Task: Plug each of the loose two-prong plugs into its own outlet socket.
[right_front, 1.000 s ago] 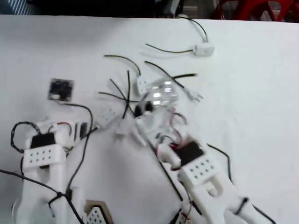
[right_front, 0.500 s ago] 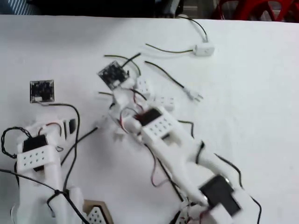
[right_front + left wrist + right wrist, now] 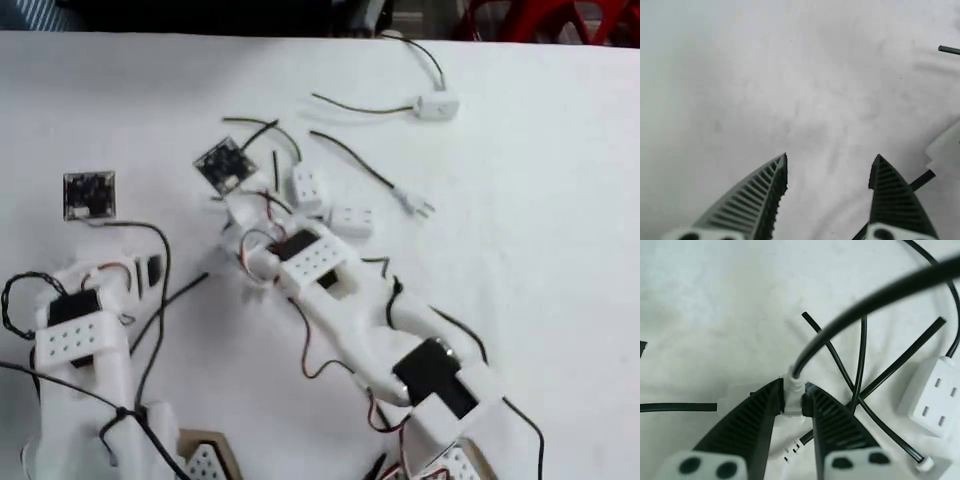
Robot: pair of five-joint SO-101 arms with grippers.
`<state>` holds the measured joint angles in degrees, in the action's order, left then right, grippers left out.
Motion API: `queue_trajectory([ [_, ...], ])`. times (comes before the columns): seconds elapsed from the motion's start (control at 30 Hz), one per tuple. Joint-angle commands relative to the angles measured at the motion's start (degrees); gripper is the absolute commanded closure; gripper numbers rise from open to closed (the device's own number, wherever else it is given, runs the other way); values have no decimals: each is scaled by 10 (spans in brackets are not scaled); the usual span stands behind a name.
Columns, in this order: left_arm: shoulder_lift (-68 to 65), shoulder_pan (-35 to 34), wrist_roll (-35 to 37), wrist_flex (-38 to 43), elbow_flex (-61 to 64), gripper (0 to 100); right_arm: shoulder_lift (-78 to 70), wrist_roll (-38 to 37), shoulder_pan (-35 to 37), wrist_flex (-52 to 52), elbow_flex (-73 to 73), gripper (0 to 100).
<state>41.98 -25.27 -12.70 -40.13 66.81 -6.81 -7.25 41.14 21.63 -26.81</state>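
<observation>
Right wrist view: the plug (image 3: pixel 791 399) is clamped between your right fingers (image 3: pixel 757 427). They are closed on its white body just below where its black cable (image 3: pixel 865 305) leaves it. It hangs low over the table (image 3: pixel 560 260) among several crossed wires, near an outlet (image 3: pixel 935 395) whose slots face up. I cannot make out the prongs for certain.

Expect the plug to be light, hard and smooth, so it can twist or slip if your hold is shallow. Grip it across the flat sides of the body, never by the cable or the prongs, which look thin enough to bend. The cable looks stiff and springy, and it will likely tug the plug off line as you turn it toward the slots. The outlet is probably light too and lies loose, so it may slide away when you press in. Brace it or push straight down.

In the high view, two outlets lie just beside your right wrist: a near outlet (image 3: pixel 308 187) and a middle outlet (image 3: pixel 352 220). A second plug (image 3: pixel 415 205) lies a little beyond them with its prongs showing. A far outlet (image 3: pixel 437 105) lies well apart, near the table's far edge.

Your left fingers (image 3: pixel 760 195) are apart over bare table and hold nothing.

No brand, label or writing can be read on the plugs or outlets.
</observation>
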Motion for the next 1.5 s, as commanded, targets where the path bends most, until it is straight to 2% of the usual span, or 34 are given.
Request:
queue_trajectory([
  [0.0, -3, -4, 4, 12, -2, 736, 6, -2, 4, -42, -16, 981],
  [0.13, -4, -4, 4, 12, -2, 736, 7, -4, 3, -75, -55, 981],
  [0.33, -4, -4, 4, 12, -2, 736, 7, -6, 5, -71, -93, 981],
  [0.57, -4, -4, 4, 12, -2, 736, 1, -81, 11, -63, -101, 981],
  [0.83, -3, -6, 4, 12, -2, 736, 20, -80, 26, -37, -86, 981],
  [1.23, -1, -6, 4, 12, -2, 736, 103, -76, -80, -38, 10, 981],
  [1.47, -1, -6, 4, 12, -2, 736, 102, 17, -175, -38, 91, 981],
])
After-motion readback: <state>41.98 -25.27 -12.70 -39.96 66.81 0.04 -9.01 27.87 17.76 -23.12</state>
